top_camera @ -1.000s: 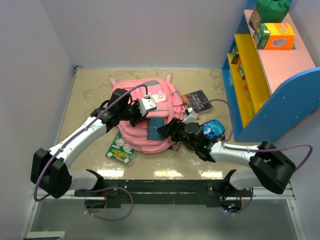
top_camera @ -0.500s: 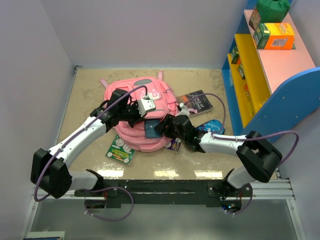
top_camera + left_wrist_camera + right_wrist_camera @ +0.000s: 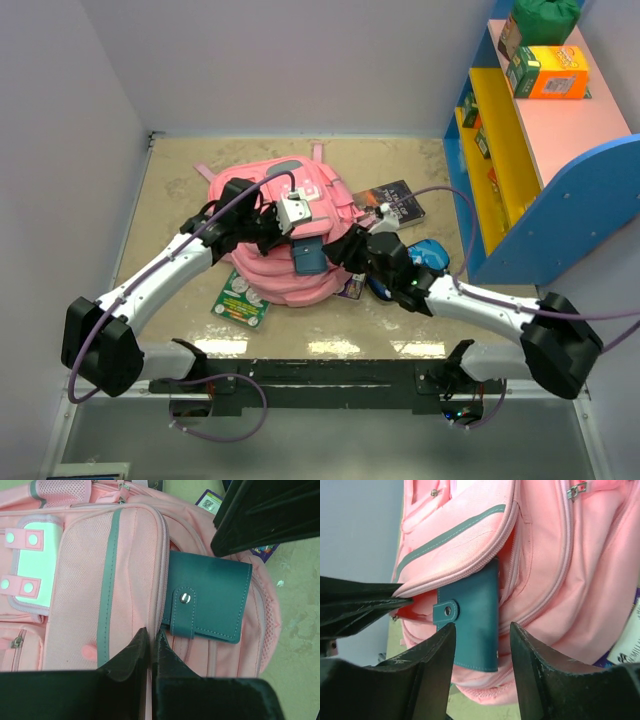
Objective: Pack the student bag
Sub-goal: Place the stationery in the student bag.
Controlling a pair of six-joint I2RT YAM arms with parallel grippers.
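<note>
The pink fabric backpack with grey trim [image 3: 262, 272] lies mid-way across the beige desk [image 3: 175, 175], between both arms. The left claw [image 3: 150, 636] is pinched tight on the zip edge of its front pocket, and a teal leather wallet with a snap tab [image 3: 215, 597] sits half inside that gaping pocket. The right claw [image 3: 480, 630] is about half open at the wallet's outer end; whether it touches cannot be told.

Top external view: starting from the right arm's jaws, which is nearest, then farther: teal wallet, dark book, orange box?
1. teal wallet, just left, tucked into the student bag.
2. dark book, behind and to the right.
3. orange box, far right, on the shelf.
</note>
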